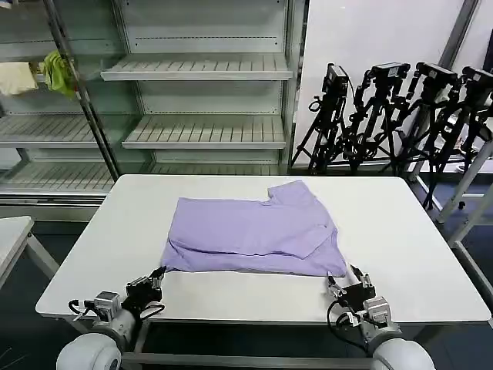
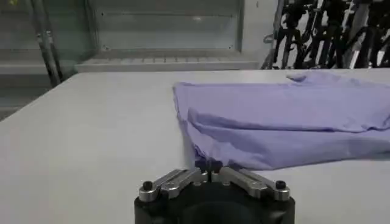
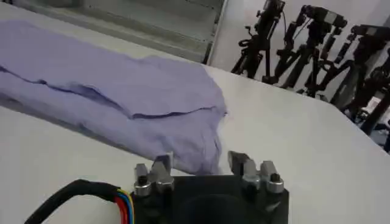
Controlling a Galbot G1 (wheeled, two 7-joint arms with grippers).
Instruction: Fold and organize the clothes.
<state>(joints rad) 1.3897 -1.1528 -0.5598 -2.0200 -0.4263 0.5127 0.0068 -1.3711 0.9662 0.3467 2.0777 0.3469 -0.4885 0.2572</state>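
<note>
The lavender T-shirt (image 1: 254, 235) is laid folded into a wide band across the middle of the white tabletop (image 1: 408, 231), its long folded edge running parallel to the near edge, with one sleeve (image 1: 293, 193) turned up toward the far edge. Bare tabletop is left on all sides of it: wide strips toward the left and right edges, a narrower one along the near edge.

The left gripper (image 1: 159, 273) is seen at the near-left corner of the shirt, its fingertips brought together; in the left wrist view (image 2: 208, 165) they meet right at the fabric's corner, though whether cloth is pinched cannot be told. The right gripper (image 1: 345, 282) is set at the near-right corner, its fingers (image 3: 161, 164) spread apart, just beside the shirt's hem (image 3: 201, 159).
</note>
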